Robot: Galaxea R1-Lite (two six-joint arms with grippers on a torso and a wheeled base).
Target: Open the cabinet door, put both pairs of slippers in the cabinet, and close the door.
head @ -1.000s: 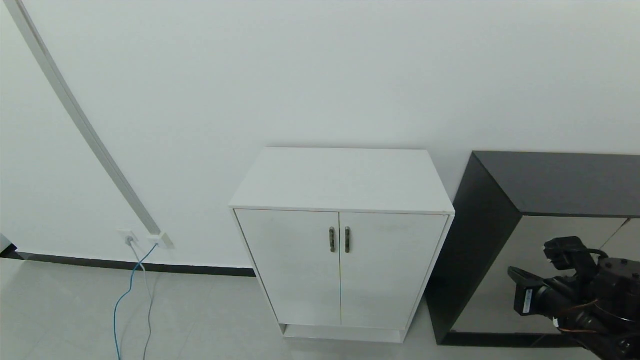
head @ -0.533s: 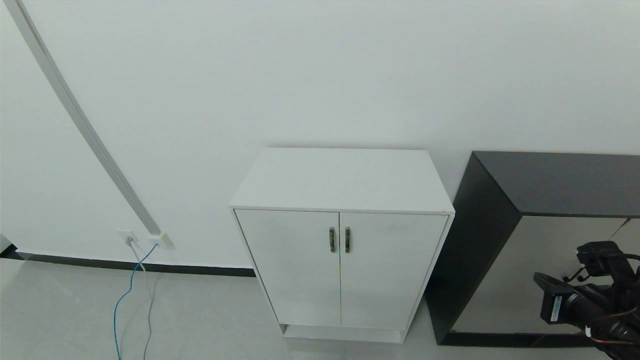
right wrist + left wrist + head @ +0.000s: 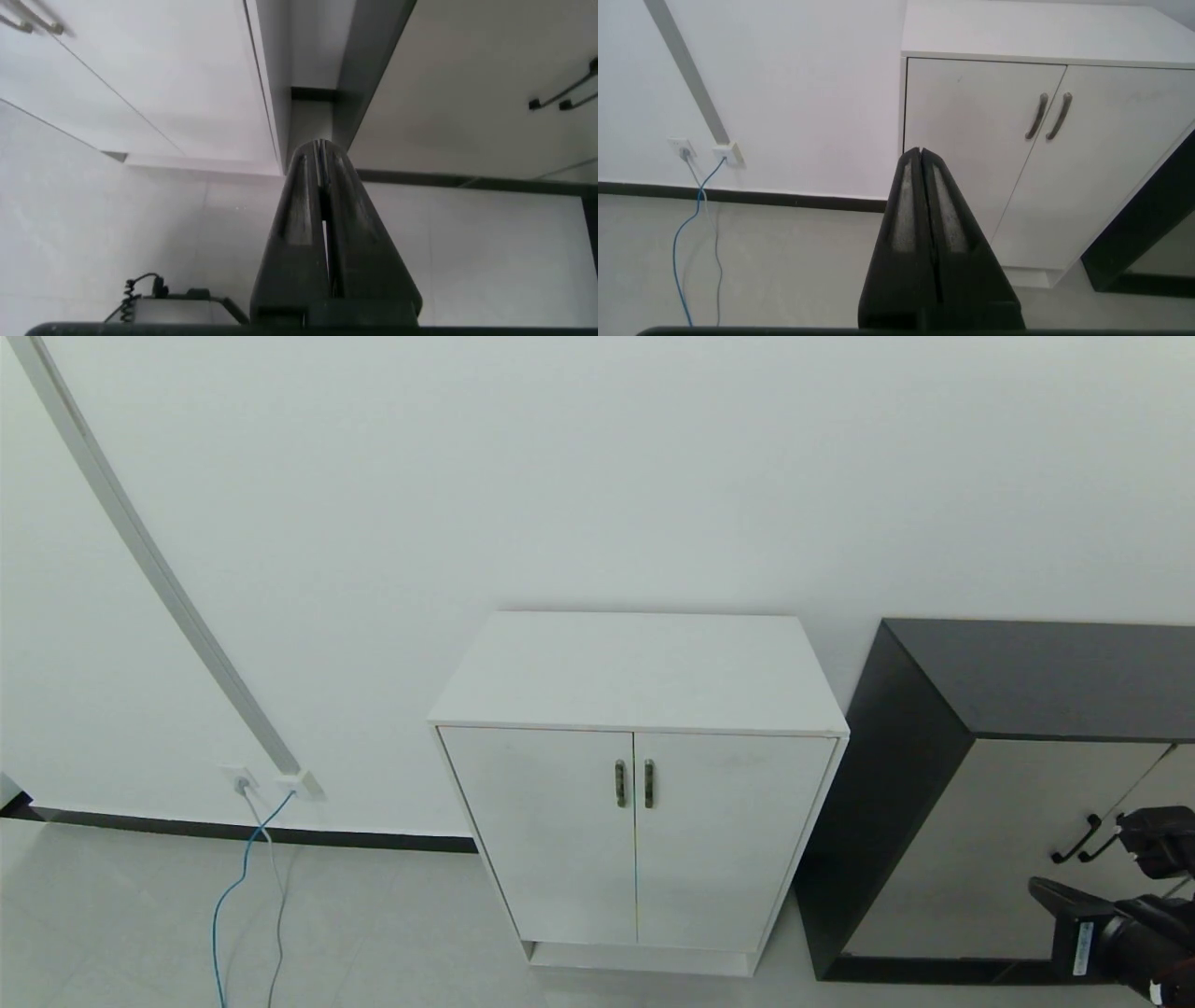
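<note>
The head view looks forward and down from well back at the white cabinet (image 3: 638, 840) and black cabinet (image 3: 1036, 677). The left wrist view faces the white cabinet's doors (image 3: 971, 159) from nearer; the right, low and close, sees both cabinets' feet.

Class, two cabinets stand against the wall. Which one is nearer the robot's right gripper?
The black cabinet, on the white cabinet's right. The right gripper hangs low before its front, while the white cabinet stands farther off to the left.

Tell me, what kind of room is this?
Probably a plain indoor room, maybe a hallway: a white two-door cabinet stands against a bare wall, a black cabinet beside it, and a tiled floor.
</note>
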